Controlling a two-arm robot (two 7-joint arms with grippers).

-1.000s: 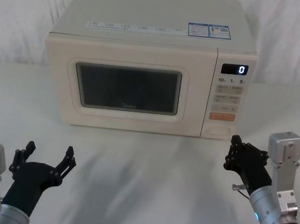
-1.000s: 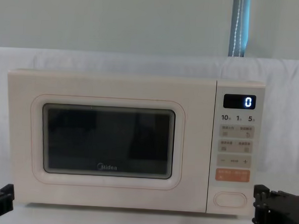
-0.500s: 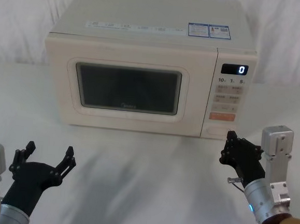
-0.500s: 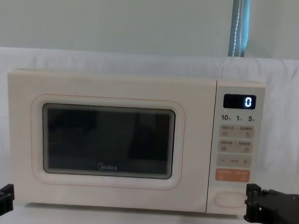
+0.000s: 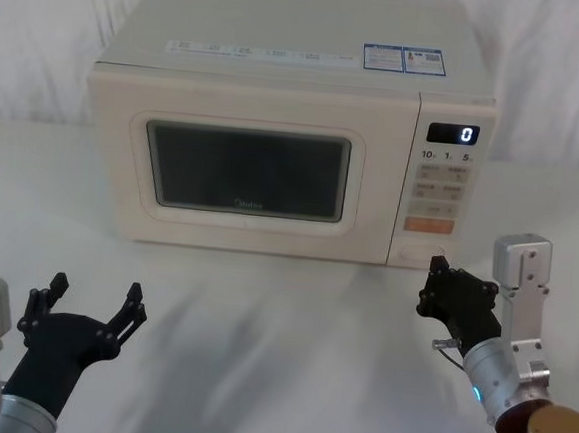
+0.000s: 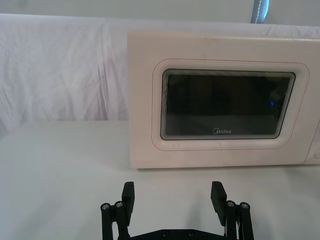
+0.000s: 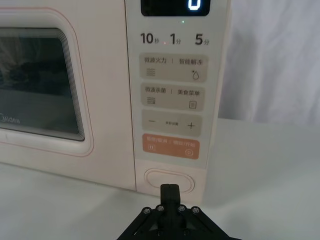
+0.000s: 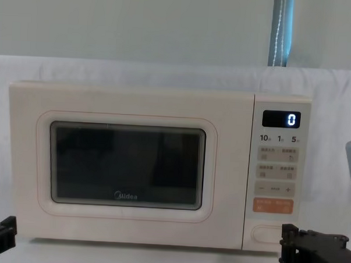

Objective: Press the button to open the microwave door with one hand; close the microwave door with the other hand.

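Cream microwave standing at the 12 o'clock side of a white-draped counter, display reading "0". Microwave door shut flush, dark window and small logo facing forward. Wide pill-shaped button at the 6 o'clock end of the control panel, directly under the orange key. Right gripper at the panel's lower corner, fingers pressed together into one narrow tip aimed squarely at the button, very close in front of it; contact impossible to confirm. From the chest, the same black tip overlapping the button's right end. Left gripper low at 7 o'clock over bare counter, well apart from the microwave, fingers spread wide and gripping nothing, pointed toward the door.
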